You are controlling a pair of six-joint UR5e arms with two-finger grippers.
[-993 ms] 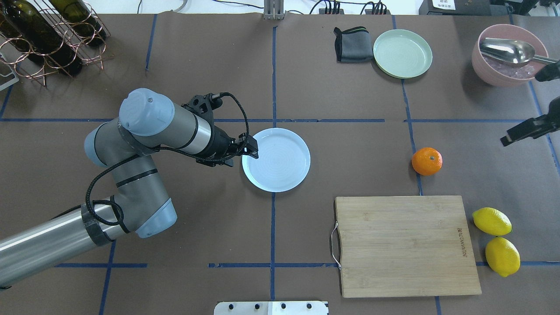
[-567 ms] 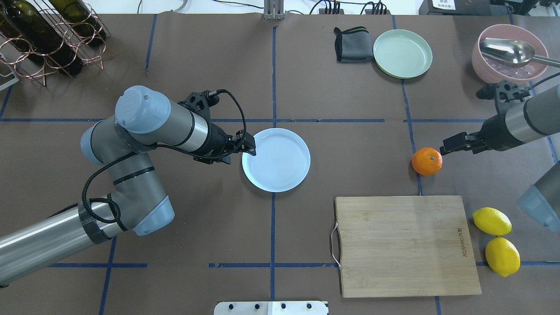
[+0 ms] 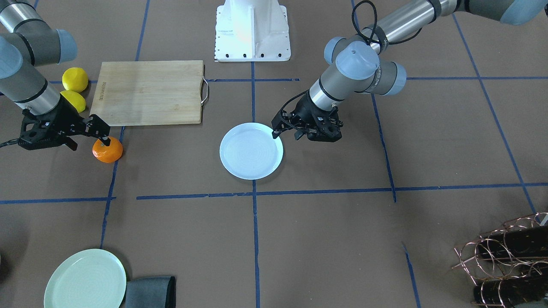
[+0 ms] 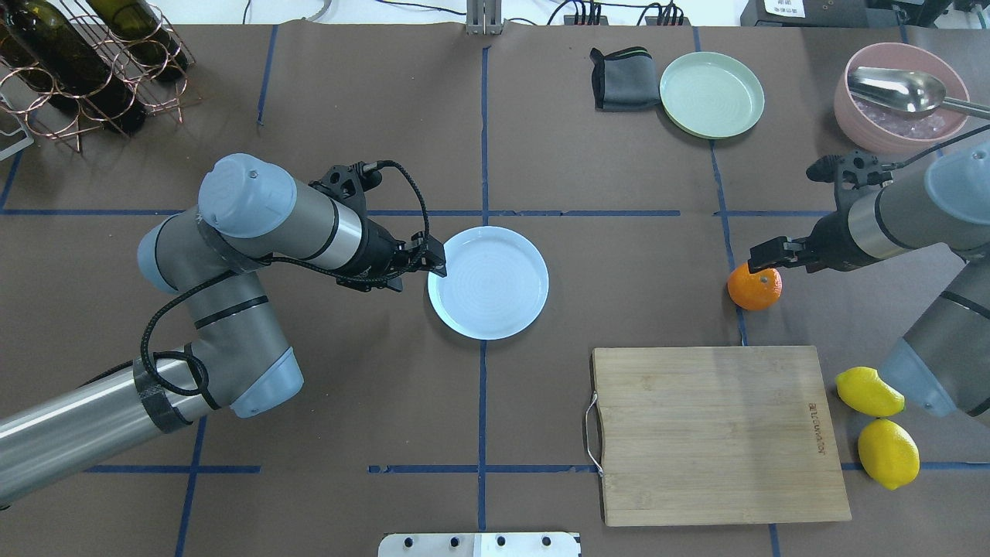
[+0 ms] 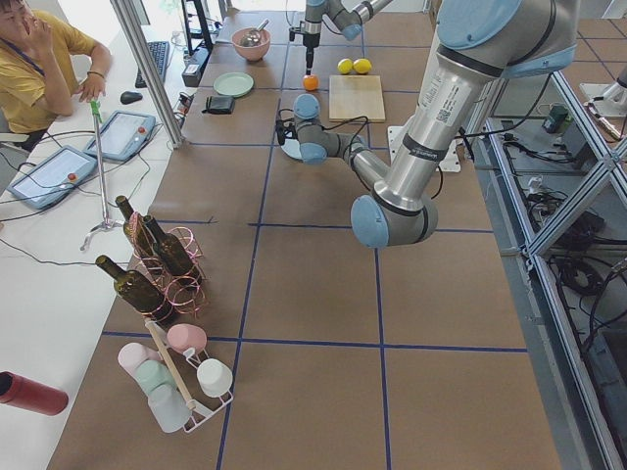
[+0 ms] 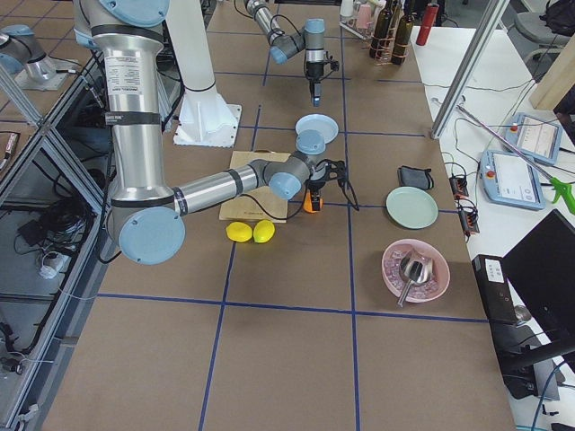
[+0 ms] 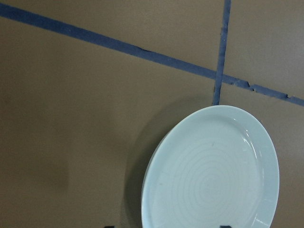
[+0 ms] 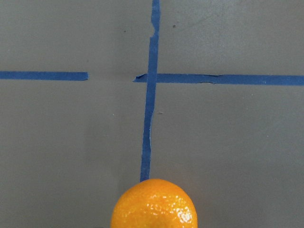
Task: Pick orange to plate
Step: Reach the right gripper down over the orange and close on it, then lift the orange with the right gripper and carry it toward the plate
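Note:
The orange [image 4: 754,288] rests on the brown table at the right, on a blue tape line. My right gripper [image 4: 766,257] hangs just above it, open and holding nothing; one fingertip [image 3: 103,136] overlaps the orange [image 3: 107,150]. In the right wrist view the orange [image 8: 154,205] sits at the bottom centre and no fingers show. The pale bluish plate [image 4: 488,282] lies empty at mid-table. My left gripper [image 3: 285,133] is open beside the plate's [image 3: 251,150] left rim, seen from the robot. The plate [image 7: 209,171] fills the lower right of the left wrist view.
A wooden cutting board [image 4: 719,433] lies near the orange, with two lemons [image 4: 869,391] to its right. At the back are a pale green plate [image 4: 711,94], a grey cloth [image 4: 623,79] and a pink bowl with a spoon [image 4: 901,97]. A bottle rack [image 4: 85,62] stands back left.
My right arm has come in from the table's right edge and its gripper now hangs over the orange. The left arm has drawn back slightly to the left of the plate.

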